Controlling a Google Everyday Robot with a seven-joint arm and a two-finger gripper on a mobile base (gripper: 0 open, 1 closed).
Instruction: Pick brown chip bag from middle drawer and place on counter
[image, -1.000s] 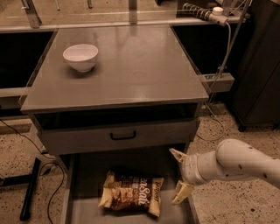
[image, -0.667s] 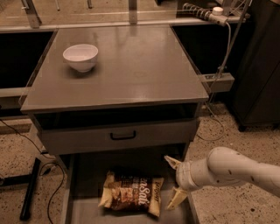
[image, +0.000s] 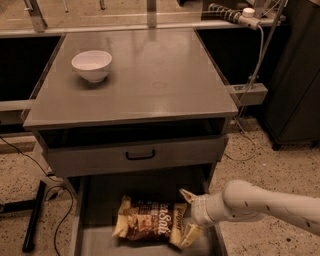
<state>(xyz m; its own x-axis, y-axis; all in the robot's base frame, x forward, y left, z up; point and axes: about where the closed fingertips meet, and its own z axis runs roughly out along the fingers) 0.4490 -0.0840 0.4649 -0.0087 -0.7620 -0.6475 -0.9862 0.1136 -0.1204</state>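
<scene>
The counter (image: 165, 80), a broad grey square top, fills the upper half of the camera view. Beneath its thin front edge sits a closed grey drawer front (image: 100, 161) with a black handle (image: 140, 155). Below that, the middle drawer (image: 97, 240) is pulled out toward the camera, its flat grey floor showing.

The white arm (image: 265, 205) enters from the lower right edge. It reaches leftward, nearly level, over the drawer's right side wall.

The brown chip bag (image: 147, 222) lies flat on the drawer floor, near the middle, its white lettering facing up.

The gripper (image: 183, 218) sits at the bag's right end. Its two pale fingers (image: 187, 196) are spread wide, one beyond the bag's far edge and one at its near edge, straddling the pale yellow end. The near finger overlaps that end; whether it presses on it cannot be told.

A white bowl (image: 92, 64) stands upright on the counter's back left part, well apart from the arm.
</scene>
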